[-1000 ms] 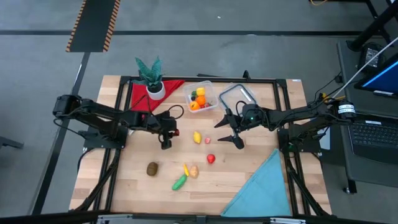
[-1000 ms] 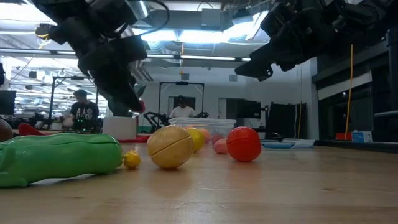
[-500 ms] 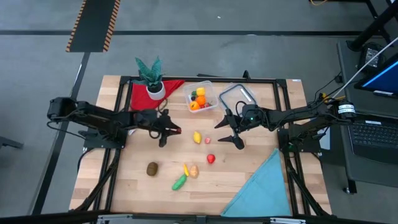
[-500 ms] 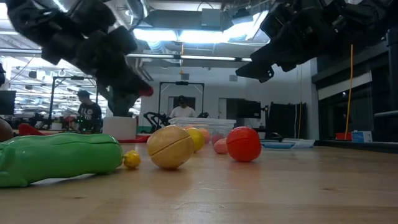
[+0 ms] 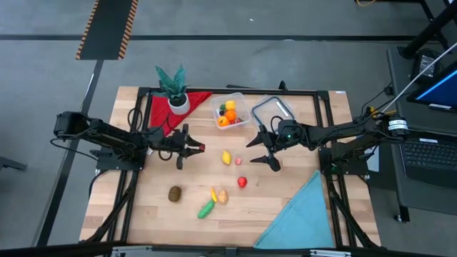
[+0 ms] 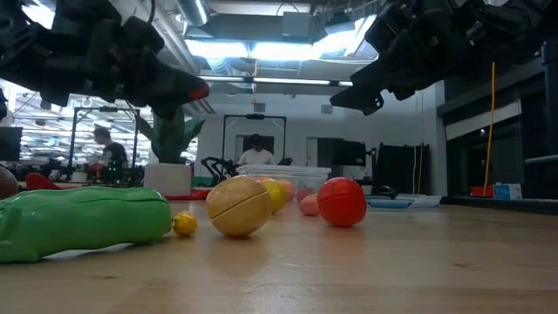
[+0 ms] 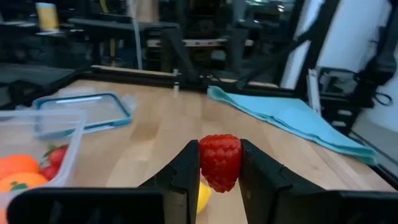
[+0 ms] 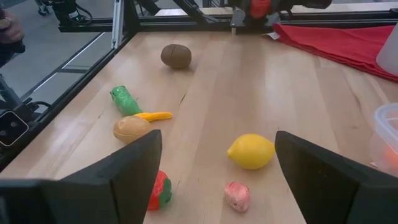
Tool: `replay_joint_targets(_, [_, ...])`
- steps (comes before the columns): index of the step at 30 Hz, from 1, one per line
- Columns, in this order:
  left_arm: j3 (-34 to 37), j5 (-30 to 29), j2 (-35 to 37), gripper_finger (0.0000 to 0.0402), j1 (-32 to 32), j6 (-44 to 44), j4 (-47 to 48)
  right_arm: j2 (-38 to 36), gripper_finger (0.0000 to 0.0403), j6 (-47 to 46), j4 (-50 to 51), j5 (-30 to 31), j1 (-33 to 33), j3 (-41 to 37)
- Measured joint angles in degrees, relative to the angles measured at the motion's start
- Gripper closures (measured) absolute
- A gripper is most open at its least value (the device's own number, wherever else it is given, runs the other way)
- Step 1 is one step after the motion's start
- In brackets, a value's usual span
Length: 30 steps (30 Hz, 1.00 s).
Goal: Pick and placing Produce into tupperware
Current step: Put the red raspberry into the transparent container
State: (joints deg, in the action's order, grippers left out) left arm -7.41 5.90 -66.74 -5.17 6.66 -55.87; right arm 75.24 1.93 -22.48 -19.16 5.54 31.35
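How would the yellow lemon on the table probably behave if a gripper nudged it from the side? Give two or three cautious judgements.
The yellow lemon looks rounded and egg-shaped, so it would probably roll, likely wobbling rather than tracking straight. Its surface appears smooth, so open fingers might slip off the curve. It lies near the pink piece, which it could bump.

Seven loose produce [image 5: 226, 158], one tupperware [image 5: 230, 112]

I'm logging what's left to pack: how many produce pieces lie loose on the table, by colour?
Yellow: 2, lemon and curved piece
Red: 1, red piece
Pink: 1, pink piece
Brown: 1, brown piece
Tan: 1, tan piece
Green: 1, green piece
Total: 7. The strawberry in the left gripper is not counted.
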Motion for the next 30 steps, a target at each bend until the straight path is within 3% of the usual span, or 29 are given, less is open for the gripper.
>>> replay_joint_targets(8, [0.09, -16.29, 0.0, 0.0323, 1.18, -0.84, -0.18, 0.0, 0.0089, -0.11, 0.0, 0.0, 0.0, 0.0])
replay_joint_targets(12, [0.09, -17.72, 0.0, 0.0323, 1.18, -0.86, -0.16, 0.0, 0.0089, -0.11, 0.0, 0.0, 0.0, 0.0])
replay_joint_targets(18, [0.09, -24.74, 0.0, 0.0323, 1.29, -0.86, -0.07, 0.0, 0.0089, -0.13, 0.0, 0.0, 0.0, 0.0])
replay_joint_targets(23, [-0.48, -25.42, -0.04, 0.0323, 1.29, -0.81, 0.94, 0.0, 0.0089, -0.1, -0.06, 0.01, 0.01, 0.0])
replay_joint_targets(30, [-8.72, -25.74, -0.86, 0.0323, 0.45, -0.8, 14.9, 0.0, 0.0089, -1.75, -2.54, 2.09, 2.34, 0.0])
